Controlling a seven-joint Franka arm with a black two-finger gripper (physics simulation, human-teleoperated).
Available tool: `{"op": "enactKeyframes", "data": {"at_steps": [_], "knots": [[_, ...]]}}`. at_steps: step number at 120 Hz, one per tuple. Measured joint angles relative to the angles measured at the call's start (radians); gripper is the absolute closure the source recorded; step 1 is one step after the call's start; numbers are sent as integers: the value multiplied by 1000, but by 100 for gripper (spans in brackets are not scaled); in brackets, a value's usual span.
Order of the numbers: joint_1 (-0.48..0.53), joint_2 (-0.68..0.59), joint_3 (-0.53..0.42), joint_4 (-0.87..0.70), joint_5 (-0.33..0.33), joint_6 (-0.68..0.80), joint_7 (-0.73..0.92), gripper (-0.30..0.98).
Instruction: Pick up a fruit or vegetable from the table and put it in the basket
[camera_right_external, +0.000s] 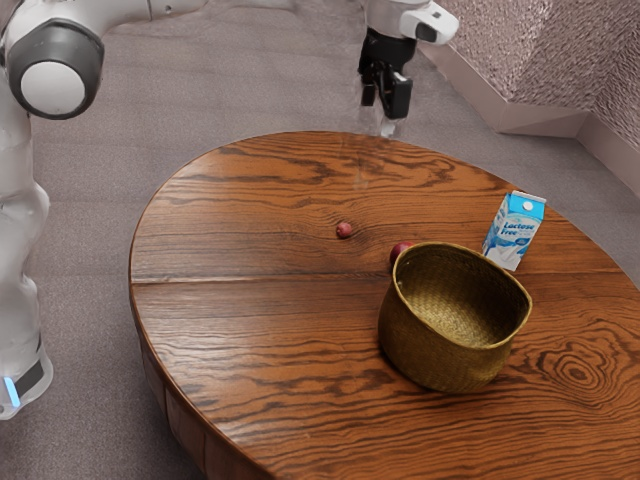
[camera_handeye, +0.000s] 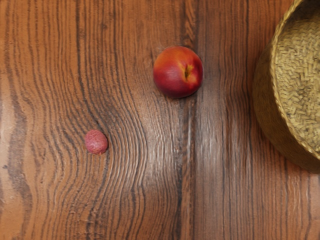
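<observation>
Hand, one: fingers standing apart, empty; we are holding it high, presumably for surveying and clearing the basket. Fruit, two: lychee and nectarine, both lying on the counter well below our hand, the nectarine sitting nearer the basket, likely favouring a shorter carry.

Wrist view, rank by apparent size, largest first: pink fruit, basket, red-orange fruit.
1. Basket, even cut off by the view's edge
2. Red-orange fruit
3. Pink fruit, clearly smallest
</observation>
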Motion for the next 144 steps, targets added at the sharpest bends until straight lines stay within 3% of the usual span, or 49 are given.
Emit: {"op": "enactKeyframes", "data": {"at_steps": [3,7,11,17,23,29,34,40,48,62,72,98,103,107,110,117,125,144], "knots": [[-213,40,220,204,8,-66,-2,1],[-332,71,390,364,16,-141,-6,1],[-299,89,483,451,22,-205,-9,2],[-111,98,551,512,29,-284,-13,2],[36,100,579,536,34,-345,-17,2],[70,104,582,566,53,-394,-22,1],[12,101,578,623,82,-426,-31,1],[-126,101,574,699,108,-446,-45,2],[-240,155,565,669,110,-407,-60,2],[-62,454,553,613,-55,-278,-44,3],[-26,528,552,606,-141,-203,-22,3],[-39,523,444,614,-244,-84,22,2],[77,521,275,615,-249,-67,29,3],[232,522,15,615,-190,-50,34,2],[301,521,-118,616,-143,-38,37,2],[357,517,-270,617,-60,-16,45,2],[334,534,-314,611,8,2,52,2],[201,533,-244,466,80,79,27,2]]}}
